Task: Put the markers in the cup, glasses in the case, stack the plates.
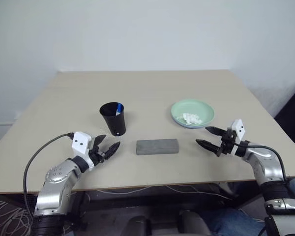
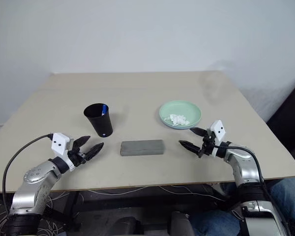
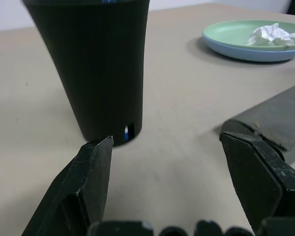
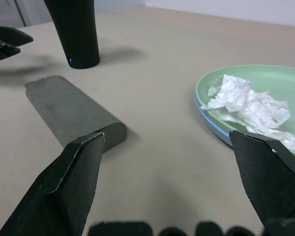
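Both hands wide, holding nothing.
Case [image 1: 157, 146] shut between left hand [image 1: 107, 144] and right hand [image 1: 207, 137]; cup [image 1: 112, 118] beyond left.

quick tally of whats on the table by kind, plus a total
cup: 1
markers showing in the cup: 1, others cannot be told
case, shut: 1
plates, green stacked on blue: 2
tissue: 1
total: 6

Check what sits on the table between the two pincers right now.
The closed grey case lies between the left pincer and the right pincer, touching neither; the left eye view shows it.
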`<state>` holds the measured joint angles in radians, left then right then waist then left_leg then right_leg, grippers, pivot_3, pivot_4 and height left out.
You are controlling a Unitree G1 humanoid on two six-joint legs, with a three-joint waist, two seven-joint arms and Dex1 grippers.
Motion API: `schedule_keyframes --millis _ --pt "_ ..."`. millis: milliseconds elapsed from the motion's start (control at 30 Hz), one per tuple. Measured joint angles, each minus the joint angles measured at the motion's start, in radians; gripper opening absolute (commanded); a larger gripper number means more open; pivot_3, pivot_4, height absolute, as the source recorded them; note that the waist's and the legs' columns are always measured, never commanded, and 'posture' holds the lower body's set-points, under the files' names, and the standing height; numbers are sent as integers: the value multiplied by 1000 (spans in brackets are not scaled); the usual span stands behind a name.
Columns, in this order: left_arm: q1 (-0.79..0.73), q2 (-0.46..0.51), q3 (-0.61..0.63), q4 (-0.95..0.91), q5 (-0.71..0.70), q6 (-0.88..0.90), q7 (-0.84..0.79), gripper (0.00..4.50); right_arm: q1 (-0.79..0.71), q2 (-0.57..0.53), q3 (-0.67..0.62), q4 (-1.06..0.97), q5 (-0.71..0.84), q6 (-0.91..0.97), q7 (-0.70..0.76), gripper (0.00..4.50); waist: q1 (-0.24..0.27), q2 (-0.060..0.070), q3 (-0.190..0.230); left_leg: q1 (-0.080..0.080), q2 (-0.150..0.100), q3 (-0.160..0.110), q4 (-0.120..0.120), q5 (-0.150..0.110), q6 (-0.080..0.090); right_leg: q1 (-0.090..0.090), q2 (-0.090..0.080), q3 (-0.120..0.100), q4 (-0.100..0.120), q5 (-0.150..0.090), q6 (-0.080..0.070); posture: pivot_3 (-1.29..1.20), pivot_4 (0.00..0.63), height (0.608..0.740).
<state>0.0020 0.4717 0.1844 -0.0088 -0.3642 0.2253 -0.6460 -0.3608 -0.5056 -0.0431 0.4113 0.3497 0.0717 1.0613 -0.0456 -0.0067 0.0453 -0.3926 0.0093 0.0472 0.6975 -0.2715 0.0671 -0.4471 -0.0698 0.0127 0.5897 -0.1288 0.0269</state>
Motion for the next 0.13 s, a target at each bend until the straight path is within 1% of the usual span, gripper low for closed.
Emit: schedule_keyframes --millis 133 --pt "25 -44 -7 0 14 -14 29 3639 -6 -5 0 10 0 6 15 4412 1 0 0 0 0 -1 0 0 0 0 0 0 0 0 0 0 0 721"
